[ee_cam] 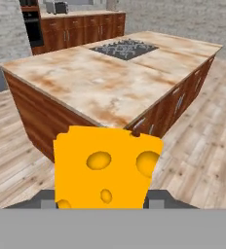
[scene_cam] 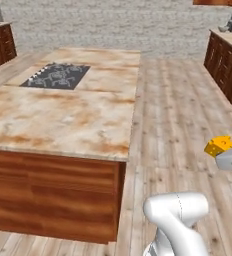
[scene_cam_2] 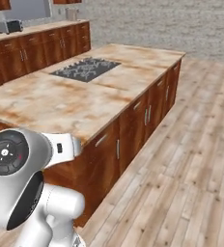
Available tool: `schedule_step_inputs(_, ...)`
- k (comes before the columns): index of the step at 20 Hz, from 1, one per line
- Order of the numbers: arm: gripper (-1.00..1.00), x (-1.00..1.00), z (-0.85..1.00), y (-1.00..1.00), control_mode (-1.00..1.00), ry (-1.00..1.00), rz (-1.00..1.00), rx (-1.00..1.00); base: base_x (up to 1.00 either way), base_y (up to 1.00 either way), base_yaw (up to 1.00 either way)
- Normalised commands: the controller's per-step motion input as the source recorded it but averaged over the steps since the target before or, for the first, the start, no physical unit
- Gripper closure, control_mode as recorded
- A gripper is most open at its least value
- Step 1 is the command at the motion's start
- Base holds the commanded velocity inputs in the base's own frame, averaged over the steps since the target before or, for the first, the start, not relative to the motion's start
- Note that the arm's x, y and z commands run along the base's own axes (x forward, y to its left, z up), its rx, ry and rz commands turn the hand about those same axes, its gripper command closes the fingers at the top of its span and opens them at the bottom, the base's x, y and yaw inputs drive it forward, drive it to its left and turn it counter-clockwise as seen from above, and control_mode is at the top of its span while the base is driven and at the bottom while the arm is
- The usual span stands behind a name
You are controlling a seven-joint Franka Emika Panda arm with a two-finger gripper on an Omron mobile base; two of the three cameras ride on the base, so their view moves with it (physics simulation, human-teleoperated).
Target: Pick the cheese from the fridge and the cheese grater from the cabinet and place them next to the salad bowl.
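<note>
Ahead of the claw and below its level, a big kitchen island (ee_cam: pixel 105 87) with a mottled beige stone top over reddish-brown wooden sides; pale wooden plank floor (ee_cam: pixel 202 160) all round it, stretching away under the claw; beyond the island, farther from the claw, a rough grey wall (scene_cam: pixel 118 22); far past the island's other end, a run of reddish-brown lower cabinets (ee_cam: pixel 81 26) carrying a silver toaster (ee_cam: pixel 56 7); another run of brown cabinets (scene_cam: pixel 228 65) along the right edge of the left base view, well away from the claw; set into the island's far half, well apart from the claw, a dark cooktop (ee_cam: pixel 124 48) with grey grates; small silver handles on the island's door fronts, seen in the right base view; closest of all, the cheese (ee_cam: pixel 105 168), a yellow-orange wedge with round holes, pinched in the claw (ee_cam: pixel 105 202), held upright in the air over the floor, off the island's near corner and not touching the stone top; in the left base view the same wedge poking out at the right edge, clear of the island; dark fingertips (ee_cam: pixel 159 198) pressed against both flanks of the wedge
</note>
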Motion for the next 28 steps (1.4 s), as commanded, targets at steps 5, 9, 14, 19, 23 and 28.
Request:
schedule_step_inputs(5,1.00,0.00,0.00,0.00,1.00,0.00,0.00,0.00,1.00,-0.95,0.00)
schedule_step_inputs(9,1.00,0.00,0.00,0.00,1.00,0.00,0.00,0.00,1.00,-0.93,0.00)
schedule_step_inputs(14,1.00,0.00,0.00,0.00,1.00,0.00,0.00,0.00,1.00,-0.97,-0.01)
schedule_step_inputs(19,1.00,0.00,0.00,0.00,1.00,0.00,0.00,0.00,1.00,-0.78,-0.11)
schedule_step_inputs(23,1.00,0.00,0.00,0.00,1.00,0.00,0.00,0.00,1.00,-0.20,-0.14)
schedule_step_inputs(28,1.00,0.00,0.00,0.00,1.00,0.00,0.00,0.00,1.00,0.05,-0.14)
